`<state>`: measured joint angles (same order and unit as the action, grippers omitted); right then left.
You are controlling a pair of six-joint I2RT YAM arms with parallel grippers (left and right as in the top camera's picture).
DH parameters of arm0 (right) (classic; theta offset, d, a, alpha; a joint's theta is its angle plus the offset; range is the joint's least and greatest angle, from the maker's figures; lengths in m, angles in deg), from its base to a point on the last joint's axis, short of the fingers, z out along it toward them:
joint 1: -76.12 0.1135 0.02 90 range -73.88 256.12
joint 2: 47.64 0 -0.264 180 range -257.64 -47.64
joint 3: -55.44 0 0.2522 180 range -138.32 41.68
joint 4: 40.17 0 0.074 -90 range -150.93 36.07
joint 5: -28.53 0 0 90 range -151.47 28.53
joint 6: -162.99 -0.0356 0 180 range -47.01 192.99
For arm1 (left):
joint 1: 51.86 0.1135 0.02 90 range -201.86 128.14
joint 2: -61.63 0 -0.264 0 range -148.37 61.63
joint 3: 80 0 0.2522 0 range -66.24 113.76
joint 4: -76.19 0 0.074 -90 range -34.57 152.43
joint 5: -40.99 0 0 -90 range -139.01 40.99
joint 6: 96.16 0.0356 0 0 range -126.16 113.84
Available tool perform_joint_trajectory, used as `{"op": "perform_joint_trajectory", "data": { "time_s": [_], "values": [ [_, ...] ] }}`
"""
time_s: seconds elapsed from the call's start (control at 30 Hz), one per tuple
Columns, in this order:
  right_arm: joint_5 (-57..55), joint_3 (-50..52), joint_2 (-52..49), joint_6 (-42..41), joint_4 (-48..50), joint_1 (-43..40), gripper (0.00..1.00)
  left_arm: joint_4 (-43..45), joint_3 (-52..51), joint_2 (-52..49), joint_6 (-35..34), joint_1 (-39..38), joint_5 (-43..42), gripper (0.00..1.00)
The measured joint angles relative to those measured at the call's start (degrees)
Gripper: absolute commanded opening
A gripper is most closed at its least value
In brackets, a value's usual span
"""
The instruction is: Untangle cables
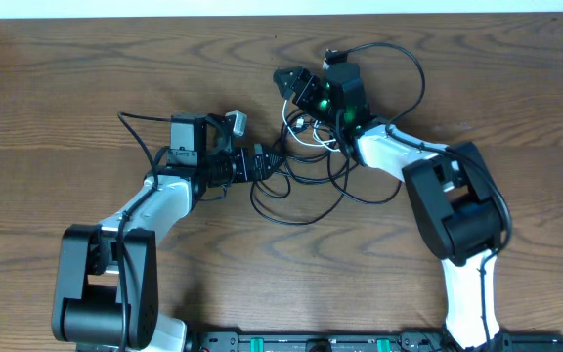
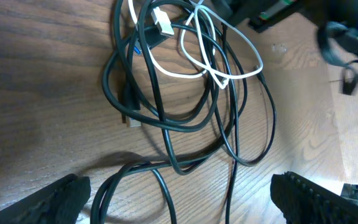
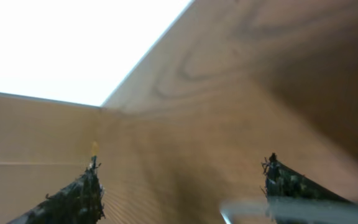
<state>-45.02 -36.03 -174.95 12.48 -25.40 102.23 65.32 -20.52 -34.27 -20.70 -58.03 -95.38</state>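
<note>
Wooden desk [image 1: 66, 98] | cables [image 1: 301, 176] lie in one knot, none freed | your left claw [image 2: 182, 190] wide, empty | your right claw [image 3: 182, 180] wide too

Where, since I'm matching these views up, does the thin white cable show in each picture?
Overhead: the thin white cable lies looped at upper centre, between the two arms' ends.
Left wrist: top centre, looped across the black cables.
Right wrist: not clearly in it; a blurred pale streak at the bottom edge may be the cable.
Shared landmark: the brown wood-grain table.
</note>
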Motion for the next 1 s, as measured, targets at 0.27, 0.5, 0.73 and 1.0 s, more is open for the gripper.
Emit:
{"op": "perform_joint_trajectory", "data": {
  "time_s": [0.27,0.5,0.73,1.0],
  "values": [
    [3.0,-0.2,-4.7,8.7,14.2,0.0,0.01,0.0,0.0,0.0,0.0,0.0,0.0,0.99],
    [10.7,-0.2,2.3,19.4,4.5,-0.6,0.01,0.0,0.0,0.0,0.0,0.0,0.0,0.99],
    [14.0,-0.3,21.4,33.6,-17.0,-2.7,0.01,0.0,0.0,0.0,0.0,0.0,0.0,0.99],
    [25.4,-0.7,41.3,54.0,-32.4,-2.7,0.01,0.0,0.0,0.0,0.0,0.0,0.0,0.99]
  ]
}}
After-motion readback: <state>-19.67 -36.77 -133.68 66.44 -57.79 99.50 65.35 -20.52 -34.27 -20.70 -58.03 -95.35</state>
